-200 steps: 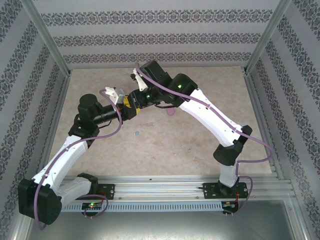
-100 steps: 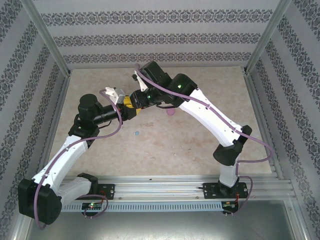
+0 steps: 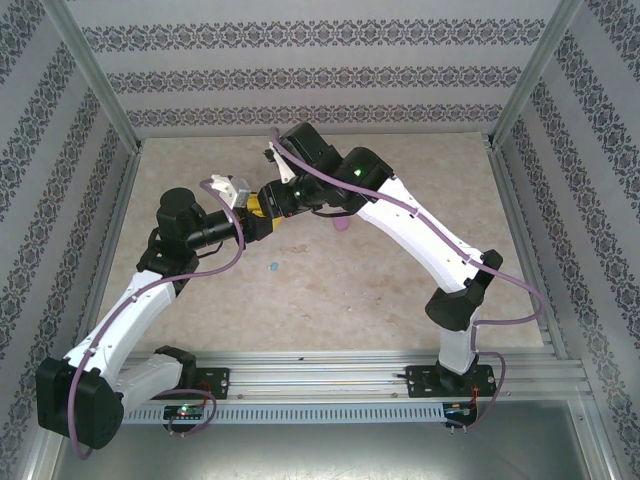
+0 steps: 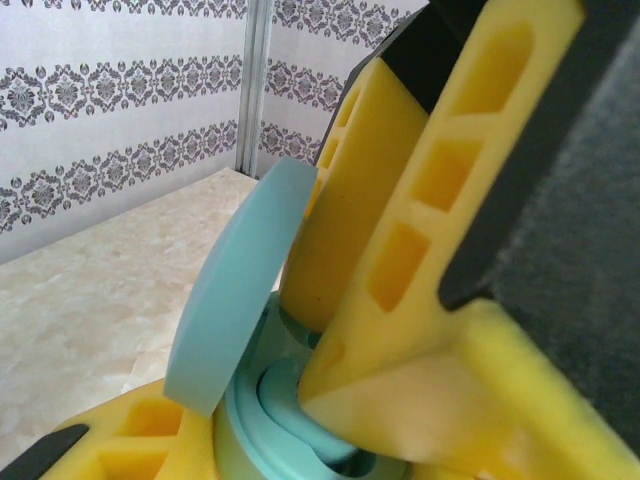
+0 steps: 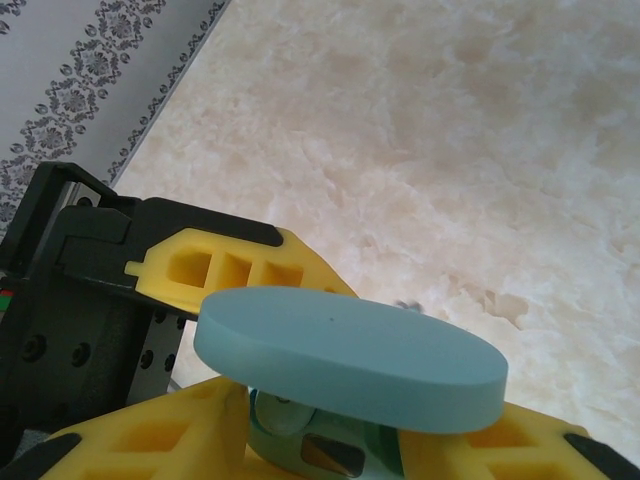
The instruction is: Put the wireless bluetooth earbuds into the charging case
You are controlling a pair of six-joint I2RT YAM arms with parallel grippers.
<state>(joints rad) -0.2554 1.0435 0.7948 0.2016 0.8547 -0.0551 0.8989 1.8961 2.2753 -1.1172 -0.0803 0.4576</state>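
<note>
Beige, marble-patterned table (image 3: 400,300) sits inside patterned wallpaper walls (image 3: 320,80). From where I stand, both white arms lean in and meet left of the middle. The right arm (image 3: 420,235) lies across that spot and covers most of it from above.

The left gripper (image 4: 290,445) is clamped on the base of a light-blue charging case (image 4: 245,300), which is held up off the table with its oval lid (image 5: 350,355) hinged open. The right gripper (image 5: 320,445) reaches into the opened case, one yellow finger (image 4: 360,210) just beside the lid. Its tips are tucked under the lid, so I cannot tell whether it is open or pinching something.

Down in the case there is a rounded teal shape (image 4: 290,400). It is too crowded by yellow foam to say whether that is an earbud or only the socket.

A pink piece (image 3: 342,227) lies on the table, half covered by the right arm and too small to identify. A single light-blue earbud (image 3: 273,267) lies loose on the table nearer the arm bases, well apart from both grippers.
</note>
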